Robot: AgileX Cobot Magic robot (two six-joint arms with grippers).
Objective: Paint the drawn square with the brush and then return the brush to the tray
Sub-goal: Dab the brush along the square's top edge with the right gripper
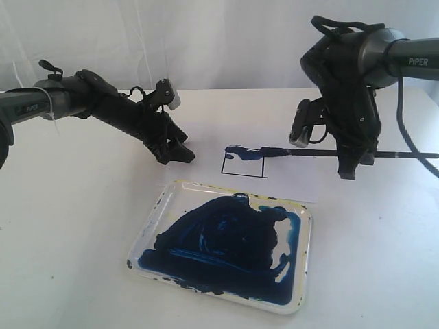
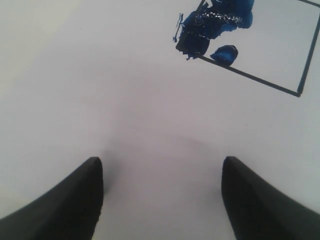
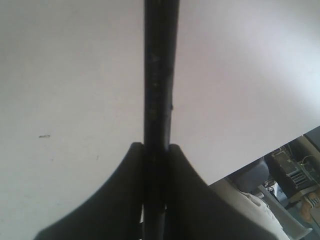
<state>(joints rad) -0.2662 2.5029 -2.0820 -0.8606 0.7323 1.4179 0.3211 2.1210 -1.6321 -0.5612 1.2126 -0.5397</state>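
The drawn square (image 1: 245, 163) lies on a white paper sheet behind the tray, with dark blue paint smeared along its far edge; the left wrist view shows its outline (image 2: 260, 81) and a wet blue patch at one corner. My right gripper (image 1: 356, 163) is shut on the brush (image 1: 322, 153), whose black handle lies level and whose tip rests on the square's far edge. Between the jaws the handle (image 3: 159, 90) runs straight out. My left gripper (image 1: 175, 153) stands open on the paper just left of the square, holding nothing. The tray (image 1: 158, 214), full of dark blue paint, sits in front.
The paper sheet (image 1: 295, 186) lies between the tray and both grippers. The table's edge (image 3: 260, 160) shows in the right wrist view, with clutter beyond it.
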